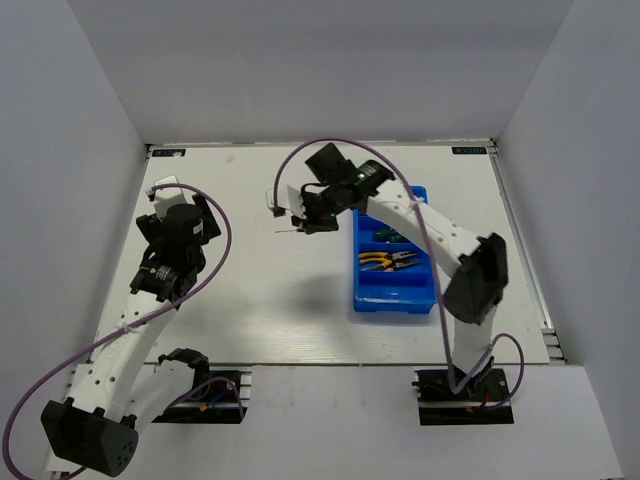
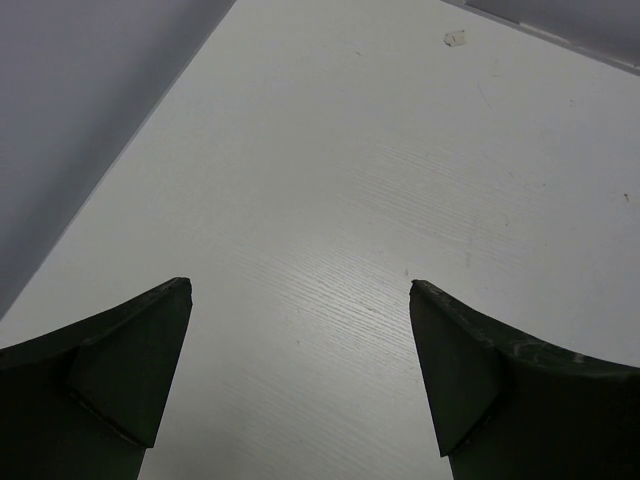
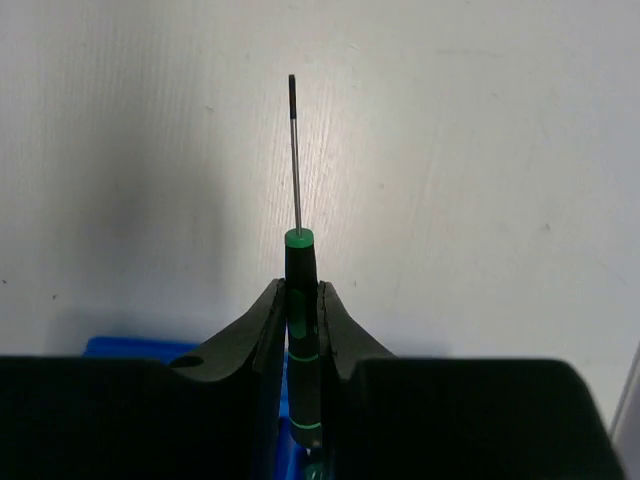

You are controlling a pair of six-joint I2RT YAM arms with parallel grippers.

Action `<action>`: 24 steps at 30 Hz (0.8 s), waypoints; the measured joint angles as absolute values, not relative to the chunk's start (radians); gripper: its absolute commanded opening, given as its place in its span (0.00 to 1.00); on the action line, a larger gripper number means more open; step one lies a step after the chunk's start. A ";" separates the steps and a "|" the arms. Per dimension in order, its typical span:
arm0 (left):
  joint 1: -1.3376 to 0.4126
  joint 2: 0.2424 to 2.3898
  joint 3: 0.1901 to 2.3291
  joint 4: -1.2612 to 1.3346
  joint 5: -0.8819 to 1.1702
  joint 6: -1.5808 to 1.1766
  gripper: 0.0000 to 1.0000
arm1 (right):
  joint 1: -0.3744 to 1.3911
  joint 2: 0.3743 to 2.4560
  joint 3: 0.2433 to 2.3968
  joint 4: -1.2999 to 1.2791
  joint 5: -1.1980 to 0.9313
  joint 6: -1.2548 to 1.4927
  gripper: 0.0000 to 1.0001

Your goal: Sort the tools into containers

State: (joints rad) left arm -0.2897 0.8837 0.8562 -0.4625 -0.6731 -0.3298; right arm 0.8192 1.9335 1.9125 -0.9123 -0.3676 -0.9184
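Observation:
My right gripper [image 3: 301, 292] is shut on a slim dark-green tool [image 3: 300, 290] with bright green rings and a thin metal shaft pointing away from the wrist. In the top view that gripper [image 1: 300, 222] hangs above the table just left of the blue tray [image 1: 385, 300]. The tray holds yellow-handled pliers [image 1: 388, 261] in a middle compartment and a green-handled screwdriver [image 1: 388, 236] in the compartment beyond. My left gripper [image 2: 300, 300] is open and empty over bare table at the far left [image 1: 168, 262]. No hex keys are in view.
White walls enclose the table on the left, back and right. A small pale scrap [image 2: 455, 38] lies near the back edge. The right arm's upper links [image 1: 476, 275] overhang the tray's right side.

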 measured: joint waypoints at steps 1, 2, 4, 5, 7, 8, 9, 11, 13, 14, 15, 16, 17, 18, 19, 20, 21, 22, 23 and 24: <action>-0.290 0.883 0.856 -0.463 -0.672 -0.330 1.00 | 0.818 1.891 1.888 -0.910 -0.340 -0.906 0.00; -0.290 0.883 0.856 -0.463 -0.671 -0.330 1.00 | 0.814 1.836 1.837 -0.896 -0.313 -0.893 0.00; -0.290 0.883 0.856 -0.462 -0.665 -0.330 1.00 | 0.802 1.730 1.730 -0.889 -0.262 -0.880 0.00; -0.290 0.883 0.856 -0.461 -0.662 -0.330 1.00 | 0.791 1.672 1.662 -0.882 -0.241 -0.875 0.00; -0.290 0.883 0.856 -0.456 -0.643 -0.326 1.00 | 0.765 1.578 1.536 -0.875 -0.218 -0.875 0.00; -0.290 0.883 0.855 -0.450 -0.631 -0.323 1.00 | 0.747 1.533 1.470 -0.882 -0.210 -0.878 0.00; -0.290 0.882 0.852 -0.440 -0.619 -0.319 1.00 | 0.731 1.501 1.415 -0.895 -0.207 -0.881 0.00; -0.290 0.881 0.845 -0.433 -0.593 -0.313 1.00 | 0.696 1.464 1.330 -0.911 -0.200 -0.890 0.00; -0.290 0.883 0.843 -0.432 -0.571 -0.304 1.00 | 0.668 1.448 1.268 -0.915 -0.194 -0.894 0.00; -0.290 0.884 0.842 -0.429 -0.561 -0.302 1.00 | 0.657 1.445 1.246 -0.917 -0.192 -0.894 0.00; -0.290 0.885 0.842 -0.425 -0.555 -0.299 1.00 | 0.648 1.444 1.230 -0.920 -0.189 -0.894 0.00; -0.290 0.886 0.842 -0.422 -0.550 -0.297 1.00 | 0.638 1.444 1.217 -0.921 -0.188 -0.893 0.00; -0.290 0.888 0.842 -0.419 -0.545 -0.296 1.00 | 0.629 1.444 1.210 -0.921 -0.187 -0.893 0.00; -0.290 0.889 0.842 -0.418 -0.539 -0.295 1.00 | 0.622 1.444 1.202 -0.918 -0.188 -0.893 0.00; -0.290 0.891 0.842 -0.417 -0.534 -0.292 1.00 | 0.614 1.442 1.191 -0.913 -0.189 -0.893 0.00; -0.290 0.892 0.842 -0.416 -0.532 -0.289 1.00 | 0.609 1.440 1.179 -0.912 -0.189 -0.893 0.00; -0.290 0.894 0.841 -0.415 -0.530 -0.288 1.00 | 0.600 1.436 1.164 -0.911 -0.192 -0.894 0.00; -0.290 0.896 0.840 -0.414 -0.528 -0.286 1.00 | 0.593 1.431 1.147 -0.909 -0.196 -0.895 0.00; -0.290 0.897 0.839 -0.414 -0.525 -0.286 1.00 | 0.588 1.425 1.131 -0.909 -0.201 -0.897 0.00; -0.290 0.898 0.838 -0.414 -0.521 -0.285 1.00 | 0.581 1.418 1.114 -0.909 -0.209 -0.899 0.00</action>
